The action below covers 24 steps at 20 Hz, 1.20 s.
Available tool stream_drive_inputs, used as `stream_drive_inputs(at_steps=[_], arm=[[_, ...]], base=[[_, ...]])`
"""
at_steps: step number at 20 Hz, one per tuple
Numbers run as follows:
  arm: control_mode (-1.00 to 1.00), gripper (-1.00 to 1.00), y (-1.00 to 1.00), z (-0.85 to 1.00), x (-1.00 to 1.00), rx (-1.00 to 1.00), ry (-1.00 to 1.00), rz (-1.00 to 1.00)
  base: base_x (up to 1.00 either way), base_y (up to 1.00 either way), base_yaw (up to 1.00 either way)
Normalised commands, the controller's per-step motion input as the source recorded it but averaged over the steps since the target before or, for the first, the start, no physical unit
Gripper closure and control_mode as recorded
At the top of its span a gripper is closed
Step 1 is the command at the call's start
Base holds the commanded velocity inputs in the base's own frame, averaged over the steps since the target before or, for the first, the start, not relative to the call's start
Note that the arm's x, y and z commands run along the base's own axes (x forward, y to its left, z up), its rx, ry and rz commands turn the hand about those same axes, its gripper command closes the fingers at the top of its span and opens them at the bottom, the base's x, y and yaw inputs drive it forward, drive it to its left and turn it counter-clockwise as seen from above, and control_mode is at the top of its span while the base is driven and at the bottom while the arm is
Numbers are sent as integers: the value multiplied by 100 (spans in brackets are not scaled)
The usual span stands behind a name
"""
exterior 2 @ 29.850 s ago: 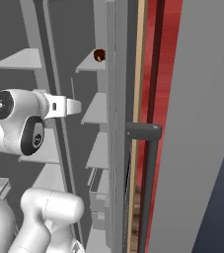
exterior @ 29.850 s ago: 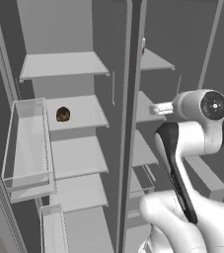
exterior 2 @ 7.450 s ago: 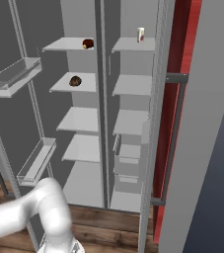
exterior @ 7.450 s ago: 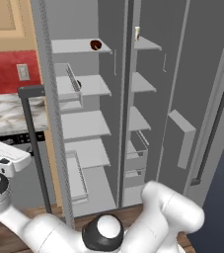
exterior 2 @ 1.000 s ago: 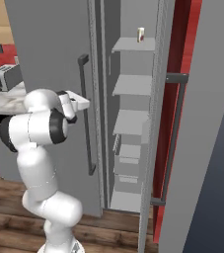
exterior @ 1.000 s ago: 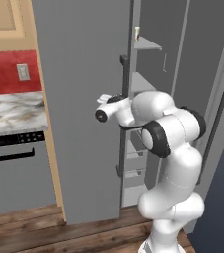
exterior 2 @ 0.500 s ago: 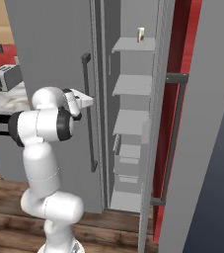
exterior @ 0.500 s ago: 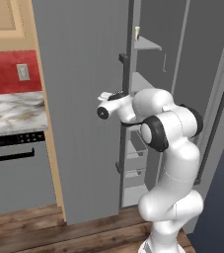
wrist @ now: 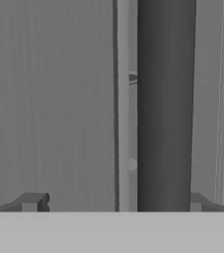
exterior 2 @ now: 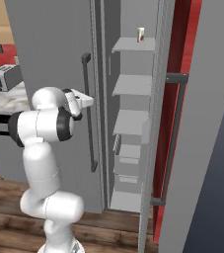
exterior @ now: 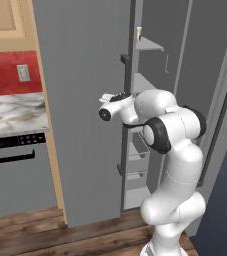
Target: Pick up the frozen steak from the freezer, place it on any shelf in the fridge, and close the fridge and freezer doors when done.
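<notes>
The wide fridge door [exterior: 85, 100] [exterior 2: 49, 49] stands closed, so the fridge shelves and the frozen steak are hidden behind it. My gripper [exterior: 118, 96] [exterior 2: 87, 101] is open right at the door's face, with the door's dark vertical handle [wrist: 165, 99] [exterior 2: 88, 113] between its fingertips [wrist: 32, 201], off towards one of them. The gripper [wrist: 114, 205] holds nothing. To the right the narrow freezer [exterior 2: 130, 123] is open, showing its short shelves and drawer baskets. The freezer door [exterior 2: 202, 148] [exterior: 220, 100] is swung out at the right.
A small pale bottle [exterior 2: 140, 34] [exterior: 139, 33] stands on the top freezer shelf. Left of the fridge run a marble counter [exterior: 12, 112] with a toaster [exterior 2: 5, 76] and a grey appliance front [exterior: 15, 175]. Wooden floor lies below.
My arm's elbow has not visibly moved, and the hand stays at the fridge door handle. The fridge door stays closed and the freezer door stays open.
</notes>
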Motion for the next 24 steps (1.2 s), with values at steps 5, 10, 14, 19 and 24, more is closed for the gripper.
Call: stream_drive_inputs(at_steps=[5, 10, 14, 19, 24], arm=[[-100, -100, 0, 43, -11, 0, 4, 0], [-100, -100, 0, 62, -27, 0, 0, 0], [-100, -100, 0, 43, -52, 0, 0, 0], [-100, -100, 0, 34, -82, 0, 0, 0], [-100, -100, 2, 34, -96, 1, 2, 0]], base=[[0, 0, 0], [0, 0, 0], [0, 0, 0], [0, 0, 0], [0, 0, 0]])
